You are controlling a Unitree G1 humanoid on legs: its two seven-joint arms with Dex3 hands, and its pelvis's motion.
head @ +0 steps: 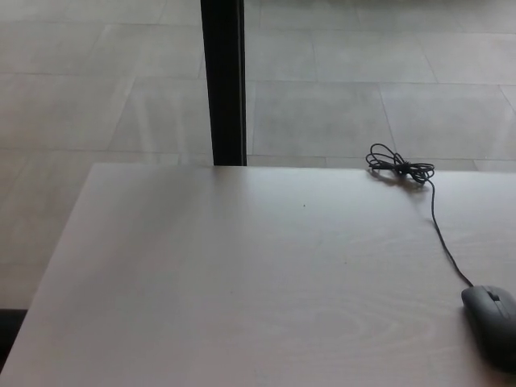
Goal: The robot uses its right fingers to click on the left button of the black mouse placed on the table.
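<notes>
The black mouse (493, 322) lies on the pale wooden table (242, 282) at the right edge of the head view, partly cut off by the frame. Its thin black cable (439, 234) runs up and away from it to a bundled coil (397, 168) near the table's far edge. Neither of my hands shows in this view.
A black vertical post (223, 81) stands behind the table's far edge, left of the middle. Beyond it is a light tiled floor (363, 81). The table's left edge slants from upper left toward the bottom left corner.
</notes>
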